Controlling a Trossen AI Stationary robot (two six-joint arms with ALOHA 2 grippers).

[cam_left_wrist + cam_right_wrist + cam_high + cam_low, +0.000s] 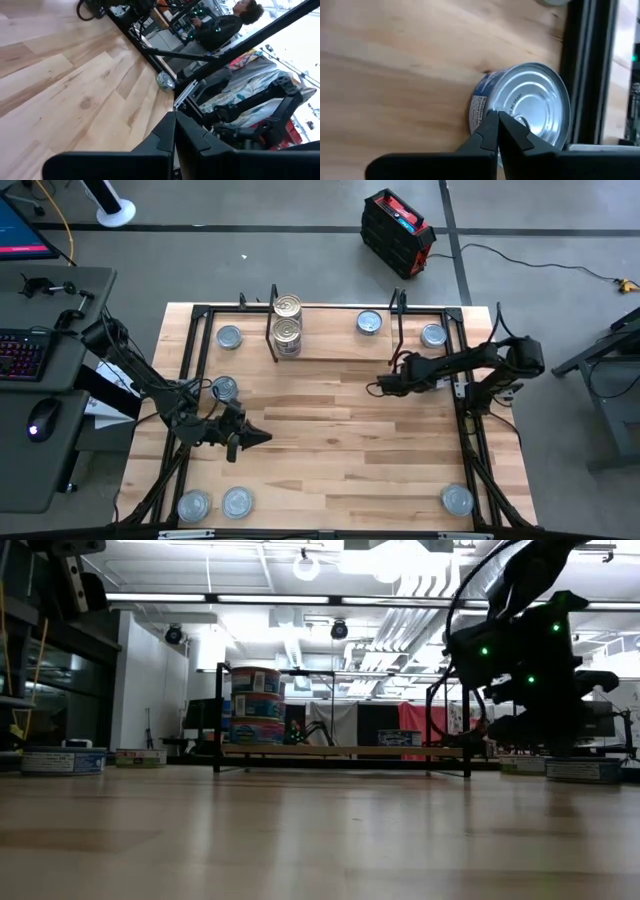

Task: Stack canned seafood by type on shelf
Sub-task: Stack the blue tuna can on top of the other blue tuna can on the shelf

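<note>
On the shelf [330, 358] at the table's [330, 450] far edge, gold tins [287, 307] form one stack, with one silver tin [369, 323] lying beside it. Both tools, left [262, 437] and right [372, 388], are closed on nothing, the right one near the shelf. More tins sit along the table's near edge; a person works behind.

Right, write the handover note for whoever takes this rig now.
Left gripper: shut, holding nothing, high over the left of the table.
Right gripper: shut, holding nothing, in front of the shelf's right half.
Low wooden shelf with black wire uprights: two gold-lidded round tins at its left end; the low view shows a stack there. One silver-lidded tin sits on its right part.
Left: silver-lidded tins on the table, at far left, by the left arm, far right, two front left, one front right.
</note>
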